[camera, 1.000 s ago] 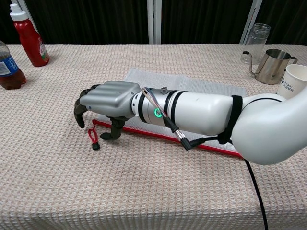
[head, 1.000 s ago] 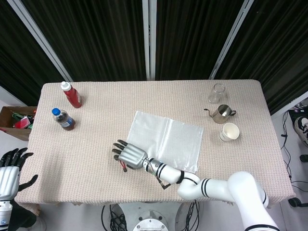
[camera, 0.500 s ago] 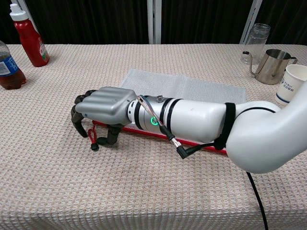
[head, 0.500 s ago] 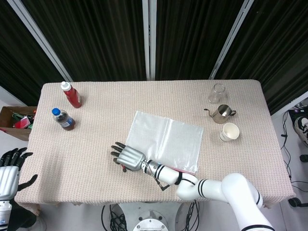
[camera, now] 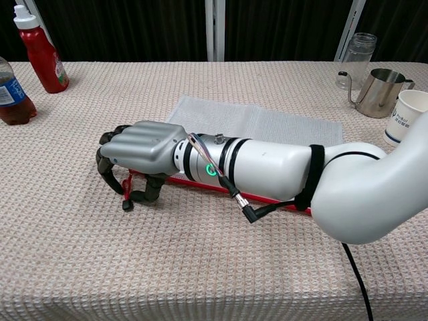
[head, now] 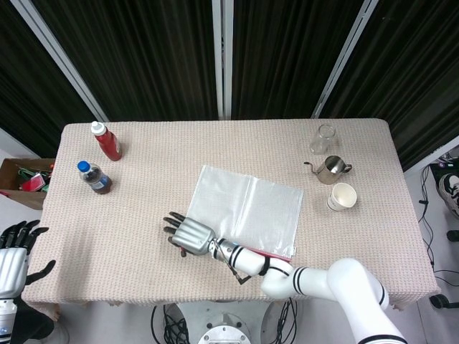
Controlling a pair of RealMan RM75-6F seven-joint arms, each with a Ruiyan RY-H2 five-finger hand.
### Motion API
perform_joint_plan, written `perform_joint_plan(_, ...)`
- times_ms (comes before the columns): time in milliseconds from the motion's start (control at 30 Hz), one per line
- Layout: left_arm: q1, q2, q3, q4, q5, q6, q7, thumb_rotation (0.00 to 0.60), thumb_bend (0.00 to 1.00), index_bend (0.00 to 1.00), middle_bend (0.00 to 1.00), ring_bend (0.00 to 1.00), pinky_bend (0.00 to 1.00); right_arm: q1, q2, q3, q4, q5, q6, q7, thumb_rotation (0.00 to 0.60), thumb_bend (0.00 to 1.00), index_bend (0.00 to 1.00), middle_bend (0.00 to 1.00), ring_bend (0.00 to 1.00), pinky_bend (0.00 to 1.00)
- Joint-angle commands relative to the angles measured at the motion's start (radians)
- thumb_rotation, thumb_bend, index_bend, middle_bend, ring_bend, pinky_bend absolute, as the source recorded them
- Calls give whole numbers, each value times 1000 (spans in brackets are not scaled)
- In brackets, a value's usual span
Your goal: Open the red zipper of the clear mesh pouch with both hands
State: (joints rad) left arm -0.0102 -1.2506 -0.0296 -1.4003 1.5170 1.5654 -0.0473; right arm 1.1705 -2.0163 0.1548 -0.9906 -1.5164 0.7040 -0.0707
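The clear mesh pouch lies flat at the middle of the table, its red zipper running along the near edge. My right hand reaches across to the pouch's left near corner, palm down. Its fingers curl around the red zipper pull, whose cord hangs between the fingertips and the thumb. In the head view the right hand covers that corner. My left hand hangs off the table at the lower left, fingers spread, holding nothing.
A red sauce bottle and a dark drink bottle stand at the far left. A glass jar, a steel pitcher and a paper cup stand at the right. A cardboard box sits beside the table's left edge.
My right hand has slid left and lowered onto the zipper pull, its fingers curling closed around it. The pull has shifted slightly left. The left hand has stayed put.
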Motion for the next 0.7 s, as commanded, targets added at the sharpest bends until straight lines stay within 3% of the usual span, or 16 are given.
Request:
perform_joint_plan(33,0,-1,0,2,-1,-1,-1,600,163,256,144,104,135,3,-4,1,5,1,-2,0,600,346,538,197,0,0)
perform_joint_plan(467,-12,0,2,9,7,-19,-27,600,163,256,143,104,135,-5,-17,-22,23,-58,102,24,600,449,752,263,0,0)
perform_joint_plan(700,-83,-15,11,40,36,-125,-173,600,162,256,144,104,135,-39,20,-50,-26,-126,230,59,600,477,886,318,11,0)
